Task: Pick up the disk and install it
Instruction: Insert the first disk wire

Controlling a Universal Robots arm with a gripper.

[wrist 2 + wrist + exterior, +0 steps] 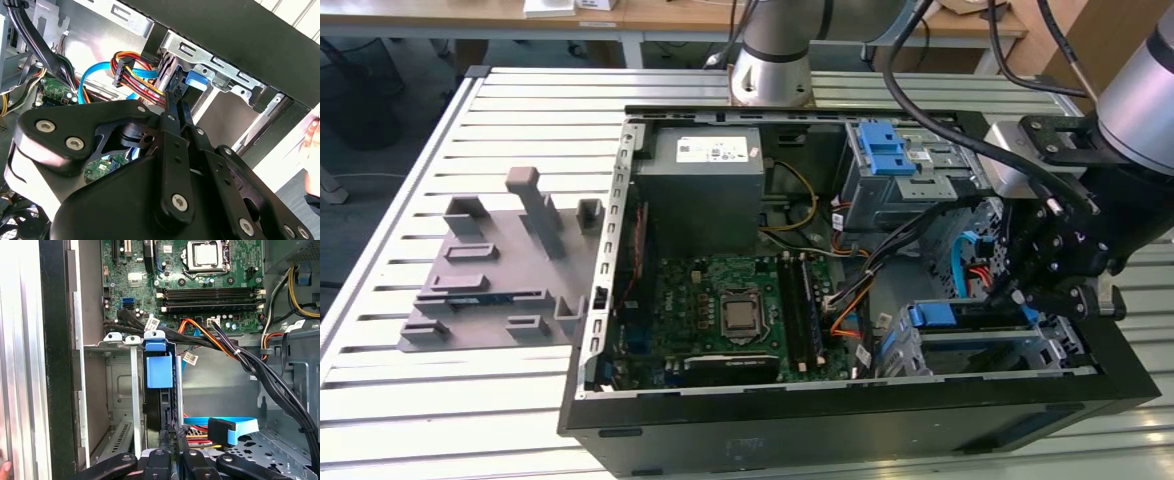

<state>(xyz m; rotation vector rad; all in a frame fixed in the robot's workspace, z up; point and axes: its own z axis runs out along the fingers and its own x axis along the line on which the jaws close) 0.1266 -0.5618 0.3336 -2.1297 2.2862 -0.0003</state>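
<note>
Blue plastic marks the disk (947, 316): its bracket tab stands out of the grey sheet-metal drive cage (1041, 350) at about 4 o'clock inside the open black computer case (854, 415), as the exterior view shows it. In the first wrist view the disk (159, 371) sits edge-on in a slot of that cage, with a smooth square blue tab at one end and a dark flat body behind it, thin stamped metal rails on either side.

The black pincer (1011, 298) hangs over this corner of the case. In both wrist views its slim fingers are drawn close together with hardly any gap, and the tips (176, 95) are right at the end of the disk away from the blue tab (196, 80); I cannot tell if they nip anything.

A green circuit board (734, 310) fills the case at 7 o'clock and a plain grey power box (707, 190) sits at 11 o'clock. Bundled black, orange and yellow cables (240, 355) trail past the cage, and a flat blue ribbon cable (240, 427) lies nearby. The case rests on a ribbed aluminium tabletop (520, 400), with a blocky grey plastic fixture (494, 270) at 9 o'clock of it.
</note>
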